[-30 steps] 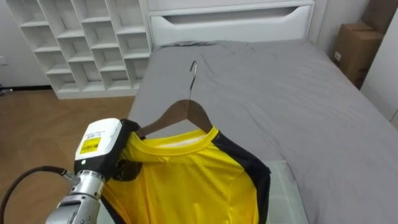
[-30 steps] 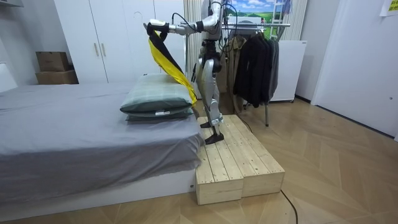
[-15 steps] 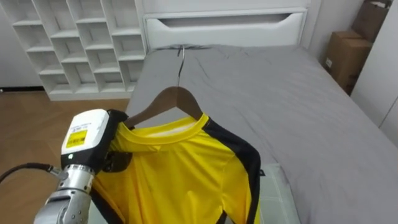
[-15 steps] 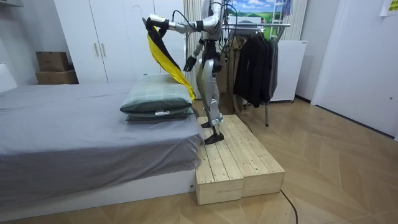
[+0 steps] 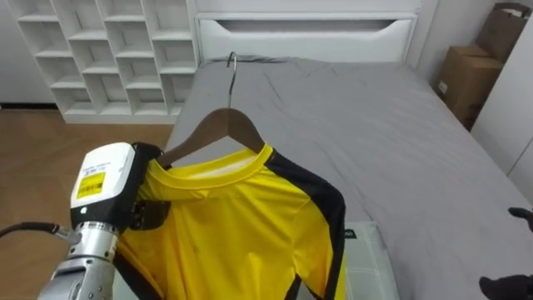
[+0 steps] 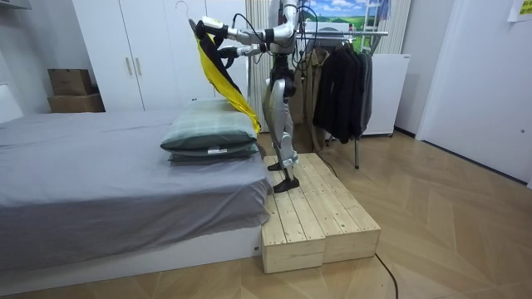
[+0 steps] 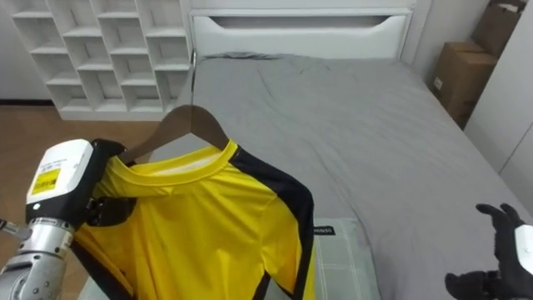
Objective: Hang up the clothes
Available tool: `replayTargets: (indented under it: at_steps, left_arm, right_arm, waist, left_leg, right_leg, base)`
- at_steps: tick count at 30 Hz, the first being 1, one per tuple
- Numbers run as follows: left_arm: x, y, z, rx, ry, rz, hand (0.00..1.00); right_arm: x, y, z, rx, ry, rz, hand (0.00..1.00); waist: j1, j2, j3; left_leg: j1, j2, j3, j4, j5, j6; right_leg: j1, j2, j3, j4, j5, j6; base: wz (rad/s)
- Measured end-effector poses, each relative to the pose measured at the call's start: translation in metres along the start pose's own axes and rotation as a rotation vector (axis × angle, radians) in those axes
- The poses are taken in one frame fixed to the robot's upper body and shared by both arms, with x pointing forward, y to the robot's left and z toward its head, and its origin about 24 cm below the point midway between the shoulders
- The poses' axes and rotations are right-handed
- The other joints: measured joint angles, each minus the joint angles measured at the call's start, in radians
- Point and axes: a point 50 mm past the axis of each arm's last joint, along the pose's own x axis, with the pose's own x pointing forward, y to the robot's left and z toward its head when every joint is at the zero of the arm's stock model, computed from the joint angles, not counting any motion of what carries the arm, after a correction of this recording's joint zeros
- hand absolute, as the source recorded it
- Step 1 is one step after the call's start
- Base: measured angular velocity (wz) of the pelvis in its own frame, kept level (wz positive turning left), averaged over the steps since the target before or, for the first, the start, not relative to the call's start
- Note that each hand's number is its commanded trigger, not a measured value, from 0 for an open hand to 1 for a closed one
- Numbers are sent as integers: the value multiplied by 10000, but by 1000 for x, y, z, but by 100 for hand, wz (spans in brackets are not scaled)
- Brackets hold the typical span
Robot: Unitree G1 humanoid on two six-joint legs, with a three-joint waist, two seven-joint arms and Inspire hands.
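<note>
Left robot hand [image 5: 148, 213]: dark fingers closed on the shoulder of the yellow shirt [image 5: 225, 225], where it covers one end of the wooden hanger [image 5: 218, 132]; the grip is mostly hidden behind the hand's back. The shirt hangs on the hanger, held up over the grey bed [image 5: 375, 125], its lower part cut off by the frame edge. The hanger's hook [image 5: 231, 62] is free. Right robot hand [image 7: 504, 229]: fingers spread, holding nothing, partly cut off at the lower right edge. Pale pillow [image 5: 362, 267] is partly covered by the shirt.
</note>
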Motion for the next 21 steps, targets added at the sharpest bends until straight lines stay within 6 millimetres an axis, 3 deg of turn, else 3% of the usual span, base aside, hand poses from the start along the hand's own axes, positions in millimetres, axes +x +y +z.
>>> replayTargets:
  at_steps: [2, 4, 6, 13, 21]
  left_arm:
    - [0, -1, 1, -60, 22, -18, 100]
    - [-3, -3, 2, -175, 44, -57, 100]
    - [-7, -5, 1, -183, 82, -149, 100]
    - [-9, -7, 1, -246, 134, -288, 100]
    - [-9, -7, 1, -165, 95, -294, 100]
  right_arm:
    - [-1, 5, 13, -144, -531, 238, 0]
    - [-2, 8, 28, -245, -1218, 464, 0]
    - [-3, 8, 37, -204, -1556, 546, 0]
    - [-2, 3, 56, -79, -2327, 370, 0]
    - [-7, 15, 78, -155, -3208, 1057, 0]
  waist:
    - [147, 112, 69]
    - [229, 292, 81]
    - [252, 328, 71]
    - [478, 196, 150]
    - [517, 194, 144]
  left_leg:
    - [101, 19, 139, -38, -1, 0]
    - [154, 16, 263, -185, 2, 5]
    - [211, 17, 292, -199, 3, 6]
    - [410, 17, 411, -338, 1, 5]
    - [299, 12, 365, -333, 4, 6]
  right_leg:
    - [-26, -1, 151, 3, 2, 0]
    - [-50, -9, 268, 34, 18, 17]
    - [-29, -8, 305, 51, 18, 17]
    - [48, -10, 403, 61, 21, 24]
    - [-39, -10, 337, 82, 25, 30]
  base:
    - [-19]
    - [-15]
    - [-10]
    - [-4]
    - [1]
